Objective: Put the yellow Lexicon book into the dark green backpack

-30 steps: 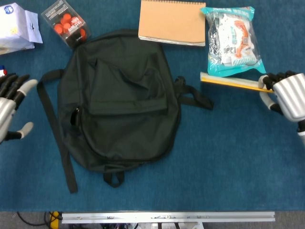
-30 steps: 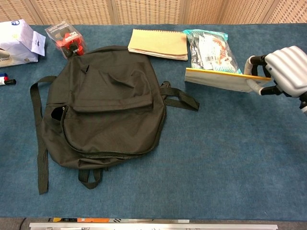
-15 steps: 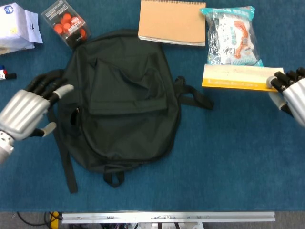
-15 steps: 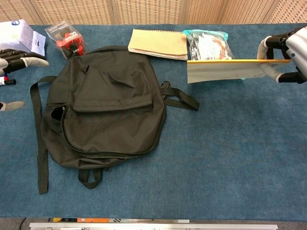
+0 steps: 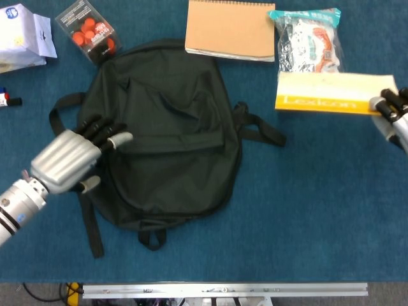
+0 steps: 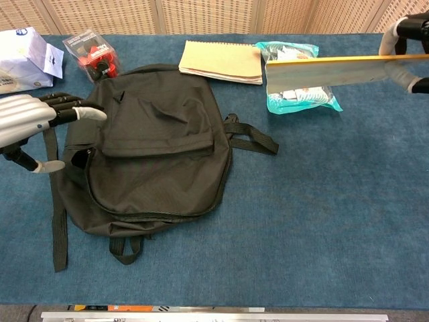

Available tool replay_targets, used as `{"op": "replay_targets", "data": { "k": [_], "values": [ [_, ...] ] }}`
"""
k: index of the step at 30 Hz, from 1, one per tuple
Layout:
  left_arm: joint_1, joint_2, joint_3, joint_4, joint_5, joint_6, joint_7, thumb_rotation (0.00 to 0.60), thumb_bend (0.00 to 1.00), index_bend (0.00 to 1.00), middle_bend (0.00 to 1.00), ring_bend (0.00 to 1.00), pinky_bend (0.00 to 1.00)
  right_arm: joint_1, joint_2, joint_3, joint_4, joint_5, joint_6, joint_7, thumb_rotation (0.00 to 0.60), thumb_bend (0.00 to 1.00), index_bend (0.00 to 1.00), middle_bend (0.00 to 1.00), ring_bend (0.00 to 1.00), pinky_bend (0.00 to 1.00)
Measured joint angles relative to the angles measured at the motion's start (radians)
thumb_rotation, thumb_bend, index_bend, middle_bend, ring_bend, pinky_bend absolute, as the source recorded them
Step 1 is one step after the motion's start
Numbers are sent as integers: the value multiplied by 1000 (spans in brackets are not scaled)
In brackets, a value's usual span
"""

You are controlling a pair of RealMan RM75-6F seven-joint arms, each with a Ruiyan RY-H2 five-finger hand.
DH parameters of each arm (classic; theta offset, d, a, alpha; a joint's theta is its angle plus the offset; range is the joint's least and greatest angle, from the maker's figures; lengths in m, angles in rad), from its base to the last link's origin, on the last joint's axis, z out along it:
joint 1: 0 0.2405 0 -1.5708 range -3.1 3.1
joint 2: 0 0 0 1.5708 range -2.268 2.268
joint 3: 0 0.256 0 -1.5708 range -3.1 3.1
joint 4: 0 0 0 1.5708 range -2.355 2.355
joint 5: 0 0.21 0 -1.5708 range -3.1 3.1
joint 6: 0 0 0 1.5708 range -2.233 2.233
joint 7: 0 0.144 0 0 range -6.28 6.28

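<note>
Pinching one end, the right hand (image 5: 395, 115) lifts the stiff, thin yellow Lexicon book (image 5: 331, 94); left hand (image 5: 67, 158), fingers spread, reaches the limp dark green backpack (image 5: 172, 127).

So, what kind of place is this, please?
Probably a lab or test bench rather than a home: a table covered in blue cloth, a metal rail along its front edge, and wood lattice panels behind.
</note>
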Motion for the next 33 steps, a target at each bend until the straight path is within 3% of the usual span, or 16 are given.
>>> {"op": "replay_targets", "data": {
  "k": [7,16,33],
  "values": [
    [-31,-59,41,26,69,-17,4,600,250,93,55,64,48,-10,47,26,-44,15,16,-4,600,350,850,847,715,710],
    [-60,-128,83,105,99,-37,26,600,250,89,50,63,48,-36,64,22,-73,16,25,-3,600,351,850,851,719,712],
    [-47,-274,143,258,105,46,-146,600,250,88,49,63,48,-63,70,26,-95,16,34,-5,600,350,858,857,725,716]
  ]
}}
